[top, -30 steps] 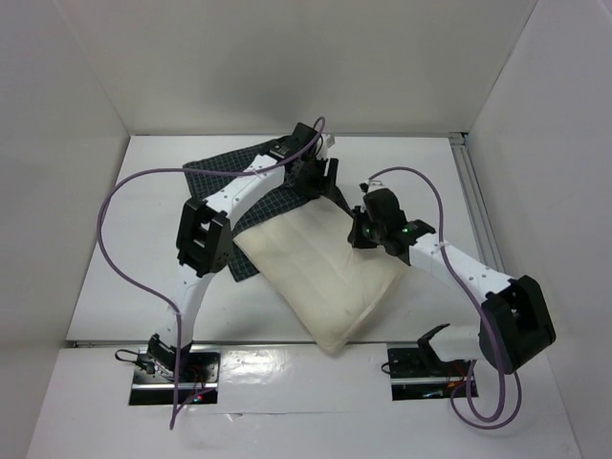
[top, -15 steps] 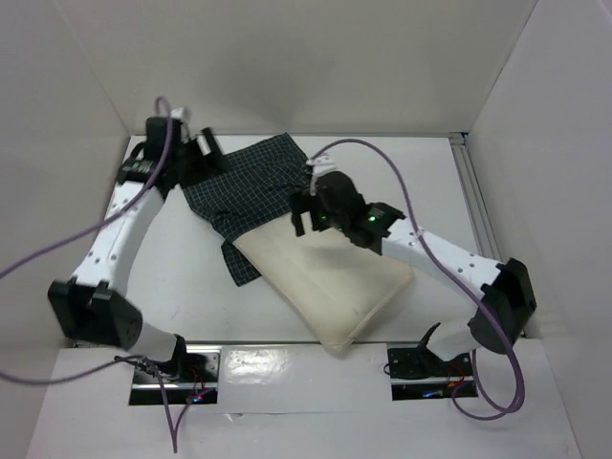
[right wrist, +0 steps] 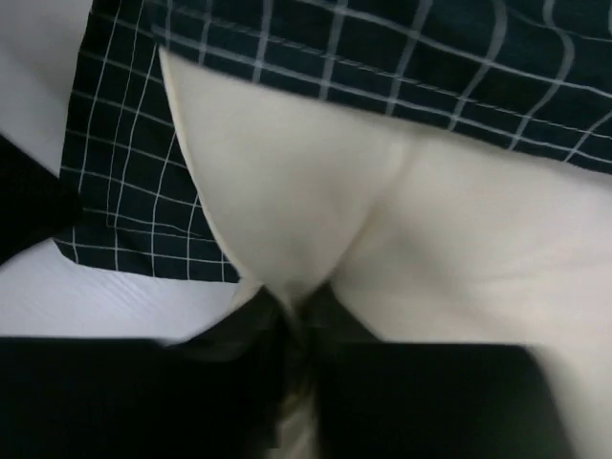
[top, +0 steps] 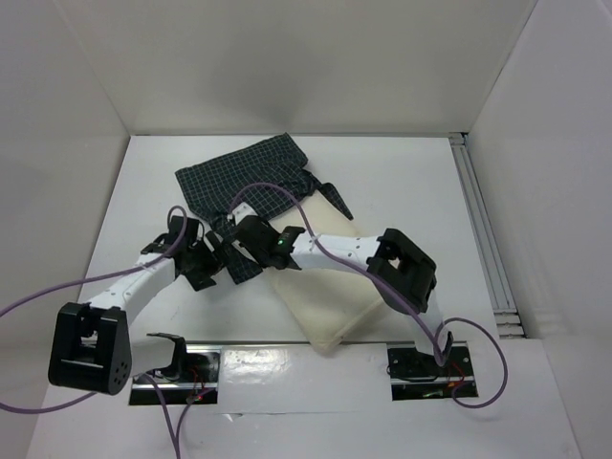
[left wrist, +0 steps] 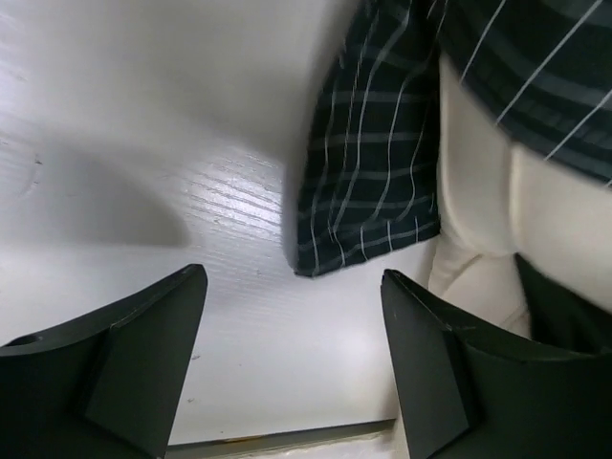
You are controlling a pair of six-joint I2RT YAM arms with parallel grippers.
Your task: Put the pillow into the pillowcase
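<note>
The cream pillow (top: pixel 335 306) lies slantwise near the table's front middle. Its far left end rests on the dark checked pillowcase (top: pixel 244 177), which lies crumpled behind it. My right gripper (top: pixel 247 247) reaches across to the left and is shut on a pinched fold of the pillow (right wrist: pixel 382 210) at its left corner; the right wrist view shows the gripper (right wrist: pixel 296 306) with pillowcase (right wrist: pixel 134 191) under and behind the cream fabric. My left gripper (top: pixel 218 260) is open and empty just left of that corner; in its own view the gripper (left wrist: pixel 292 320) is over bare table, with a pillowcase corner (left wrist: pixel 373 191) and the pillow (left wrist: pixel 478 220) ahead.
White walls close in the table on the left, back and right. A metal rail (top: pixel 483 229) runs along the right edge. Purple cables (top: pixel 57 292) loop off both arms. Mounting plates (top: pixel 177 368) sit at the near edge.
My left arm swung from the back middle down to the pillow's left corner. My right arm reached further left and closed on the pillow's corner.
</note>
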